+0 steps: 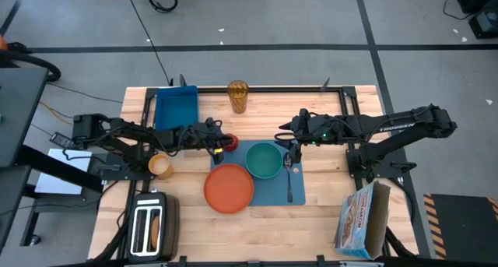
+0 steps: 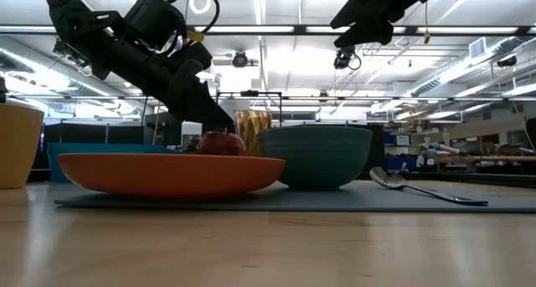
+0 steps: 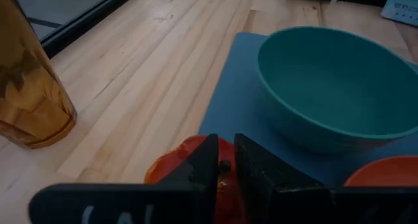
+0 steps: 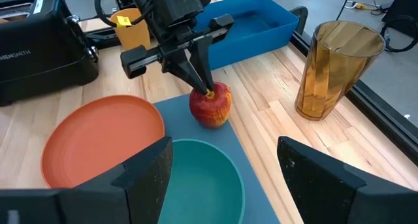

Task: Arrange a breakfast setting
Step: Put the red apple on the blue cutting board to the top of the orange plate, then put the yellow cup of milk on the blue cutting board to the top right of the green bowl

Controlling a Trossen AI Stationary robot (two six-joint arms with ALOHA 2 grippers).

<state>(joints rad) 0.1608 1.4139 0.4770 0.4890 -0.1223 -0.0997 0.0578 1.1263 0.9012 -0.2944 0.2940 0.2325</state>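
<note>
The round orange plate (image 1: 229,187) overlaps the flat blue rectangular placemat (image 1: 272,191). Just behind it on the mat sits the smaller teal bowl (image 1: 264,160), with the metal spoon (image 1: 289,177) lying beside it. At the mat's far left corner stands the red apple (image 4: 211,105); the left gripper (image 4: 208,90) has its fingers nearly closed, pinching the stem at the apple's top. The right gripper (image 1: 289,145) hovers above the bowl's right side, fingers spread wide and holding nothing. Left of the plate stands the small orange cup (image 1: 160,166). Farther back are the deep blue plastic bin (image 1: 176,106) and an amber ribbed tumbler (image 1: 237,96).
</note>
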